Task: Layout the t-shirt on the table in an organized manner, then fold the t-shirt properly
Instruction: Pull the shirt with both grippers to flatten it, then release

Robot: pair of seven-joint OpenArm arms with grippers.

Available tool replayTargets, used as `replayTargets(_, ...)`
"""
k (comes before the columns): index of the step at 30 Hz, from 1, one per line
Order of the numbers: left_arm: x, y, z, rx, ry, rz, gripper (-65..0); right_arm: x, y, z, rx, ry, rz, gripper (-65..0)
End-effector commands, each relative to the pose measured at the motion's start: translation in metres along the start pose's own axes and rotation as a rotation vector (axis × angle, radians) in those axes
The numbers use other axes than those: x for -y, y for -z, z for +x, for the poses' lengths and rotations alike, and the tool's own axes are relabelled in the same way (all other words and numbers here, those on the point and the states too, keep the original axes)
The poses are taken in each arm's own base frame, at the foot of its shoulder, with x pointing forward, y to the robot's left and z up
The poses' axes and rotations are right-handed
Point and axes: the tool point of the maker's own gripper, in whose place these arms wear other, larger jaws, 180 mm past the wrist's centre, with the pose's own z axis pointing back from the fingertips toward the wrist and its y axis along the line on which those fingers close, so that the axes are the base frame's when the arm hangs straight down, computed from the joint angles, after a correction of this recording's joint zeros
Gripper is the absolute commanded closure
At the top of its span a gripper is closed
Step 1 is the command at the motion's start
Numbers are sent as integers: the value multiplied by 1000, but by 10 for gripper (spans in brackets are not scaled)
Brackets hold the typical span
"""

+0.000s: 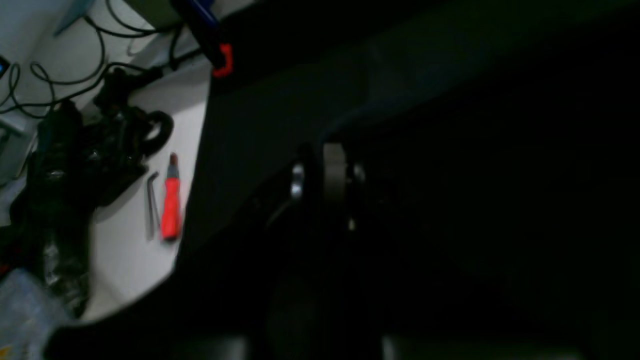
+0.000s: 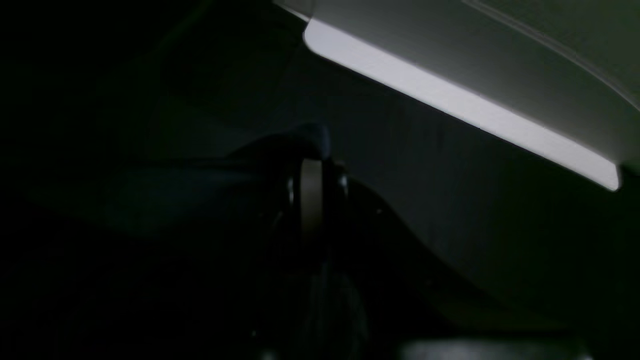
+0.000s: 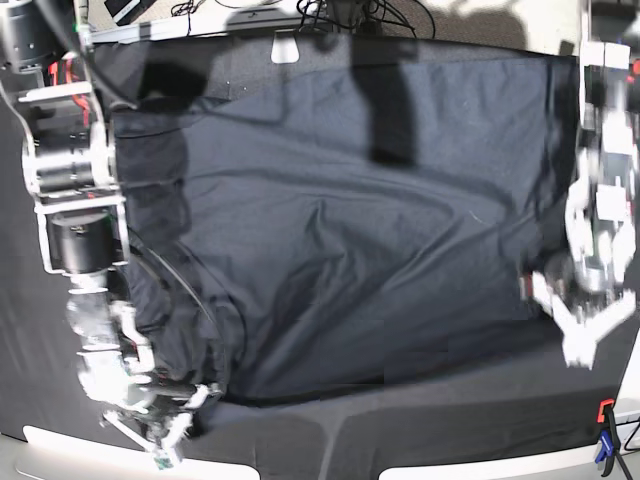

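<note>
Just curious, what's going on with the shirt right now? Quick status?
Both claws shut, right claw and left claw each pinching the t-shirt. Shirt spread wide, wrinkled. Nothing blocking.

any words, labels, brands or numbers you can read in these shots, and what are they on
None can be read in any view.
t-shirt: no print or label text visible.
Red-handled screwdriver: any marking is too blurred to tell.
White tab at the table's far edge: blank or too small to read.
</note>
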Motion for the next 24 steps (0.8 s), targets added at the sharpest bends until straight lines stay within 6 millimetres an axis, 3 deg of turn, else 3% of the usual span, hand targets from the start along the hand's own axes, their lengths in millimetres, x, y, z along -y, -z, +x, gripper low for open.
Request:
replayTargets(1,-24,8,31,72,-10,56,0,18,-4,36,86,-3,-48,0)
replayTargets(8,-55,44,68,79,-122,96,0,15,-2,57,128,-9,-90,0)
replayTargets(14,-76,62,82,60,-157,127,0,32,3,74,122,21,-128,0)
replayTargets(19,-82,66,85,57,-170,134,0,28,11,71,96,37,-114,0)
replayTargets(20,-82,66,85,57,-170,134,0,26,13,70,96,37,-104,-32)
replayTargets(22,-82,66,85,59,-170,135,-22,22,14,69,101,34,-90,-197)
replayTargets(24,-82,66,86,60,-170,135,-149,18,14,71,106,26,-69,-319)
